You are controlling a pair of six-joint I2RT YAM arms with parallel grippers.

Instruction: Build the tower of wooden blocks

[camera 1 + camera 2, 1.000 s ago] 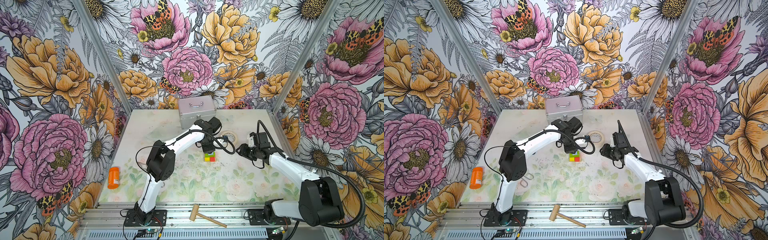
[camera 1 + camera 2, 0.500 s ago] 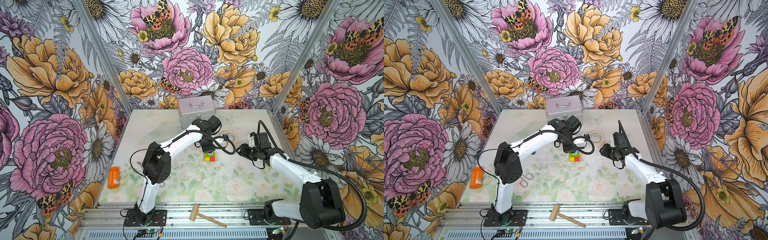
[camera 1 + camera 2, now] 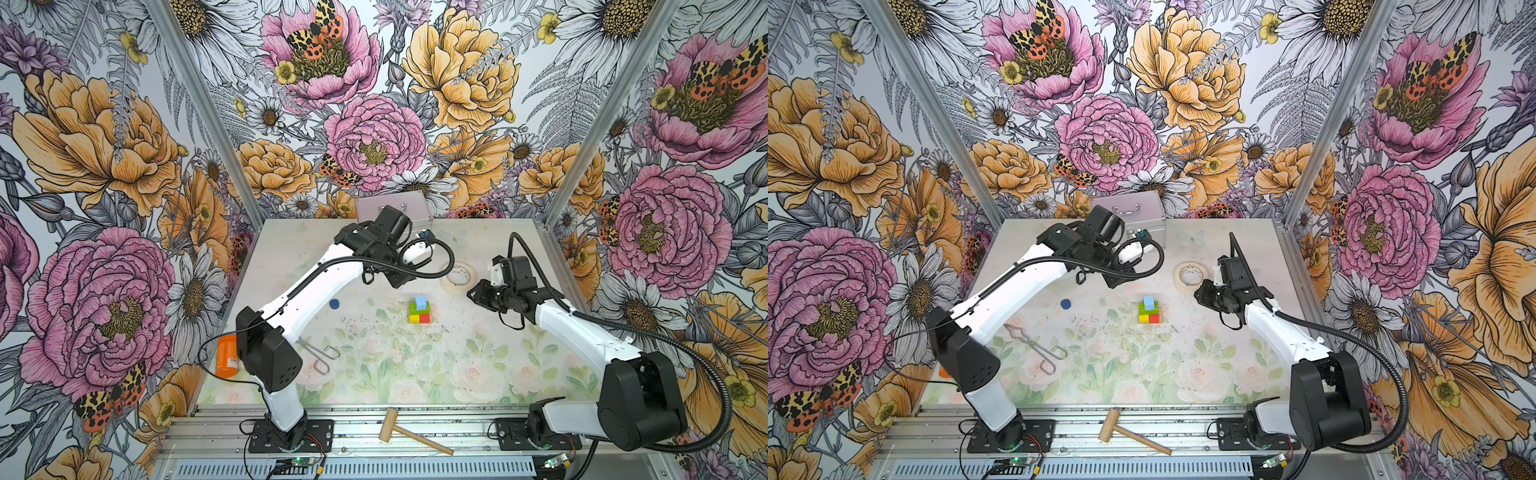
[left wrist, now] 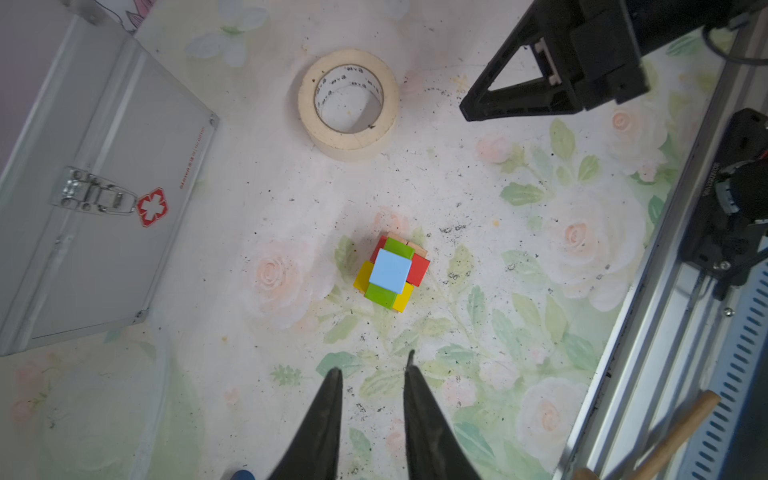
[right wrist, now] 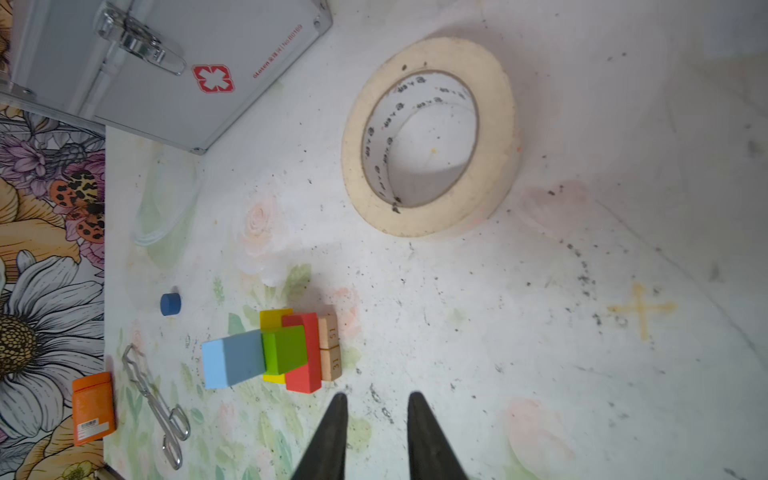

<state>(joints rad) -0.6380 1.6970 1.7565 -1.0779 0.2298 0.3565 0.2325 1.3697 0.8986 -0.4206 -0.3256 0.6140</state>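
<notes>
The tower (image 3: 419, 311) (image 3: 1149, 311) stands mid-table. Tan bars (image 5: 330, 349) lie lowest, then the red (image 5: 305, 374) and yellow (image 4: 362, 274) bars, the green bar (image 4: 380, 294) and the light blue cube (image 4: 390, 272) on top. The dark blue cylinder (image 3: 334, 304) (image 3: 1065, 304) (image 5: 170, 304) lies alone on the table, left of the tower. My left gripper (image 3: 398, 280) (image 4: 372, 365) hangs behind the tower, clear of it, open and empty. My right gripper (image 3: 471, 294) (image 5: 376, 397) is to the tower's right, also open and empty.
A silver case (image 3: 392, 208) (image 4: 104, 187) stands at the back wall. A masking tape roll (image 3: 457, 276) (image 5: 430, 137) lies between the grippers. Metal tongs (image 3: 320, 357) and an orange bottle (image 3: 226, 355) lie at the left. A wooden mallet (image 3: 411, 432) rests on the front rail.
My left gripper has drawn back from over the tower, and the light blue cube now shows on top. The right arm has hardly moved.
</notes>
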